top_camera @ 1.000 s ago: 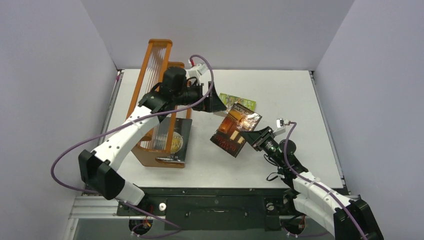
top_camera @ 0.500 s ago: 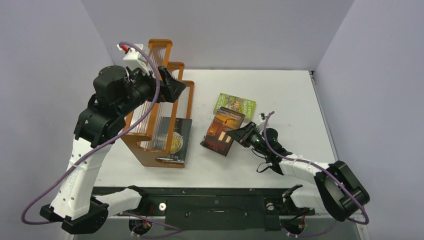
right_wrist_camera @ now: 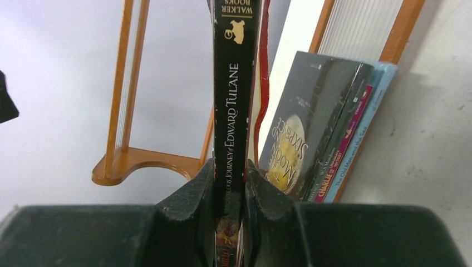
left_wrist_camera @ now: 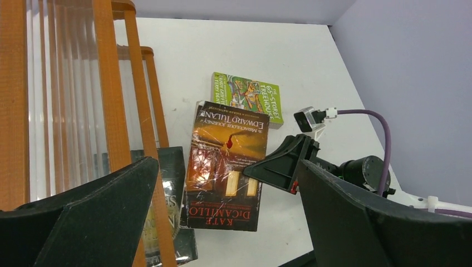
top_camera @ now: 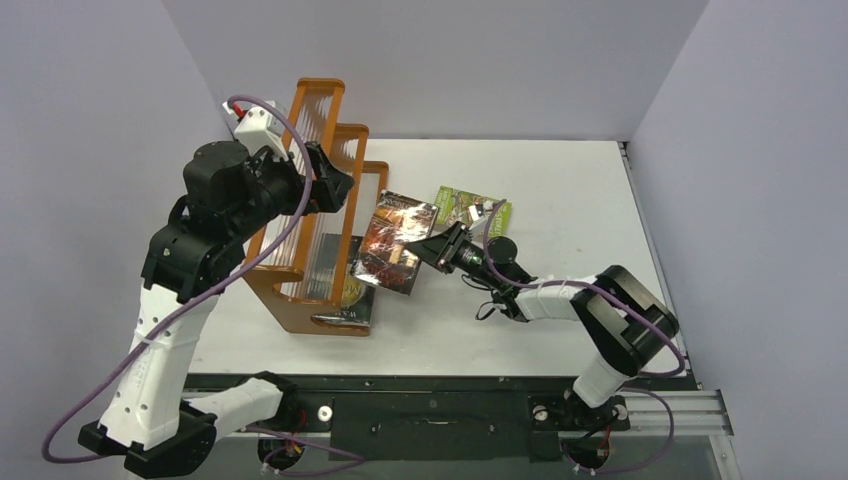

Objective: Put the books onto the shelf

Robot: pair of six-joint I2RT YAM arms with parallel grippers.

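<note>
White tabletop (top_camera: 560, 180); right jaws clamp brown-orange book (top_camera: 390, 245), left jaws gape, black book (right_wrist_camera: 300, 122) hides perhaps two others (right_wrist_camera: 368, 111)

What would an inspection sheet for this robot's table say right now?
Surface: white table.
Job's things: orange shelf. A black book, a pink-spined book and a light blue book lie stacked on its lowest tier. A green book lies flat on the table. A brown-orange book is gripped beside the shelf.
Clutter: nothing seen.
Grippers: right gripper is shut on the brown-orange book at its spine. Left gripper is open and empty, above the shelf.
Cables: purple cables run along both arms in loose loops; no snag seen.
Surroundings: plain pale walls on three sides.
</note>
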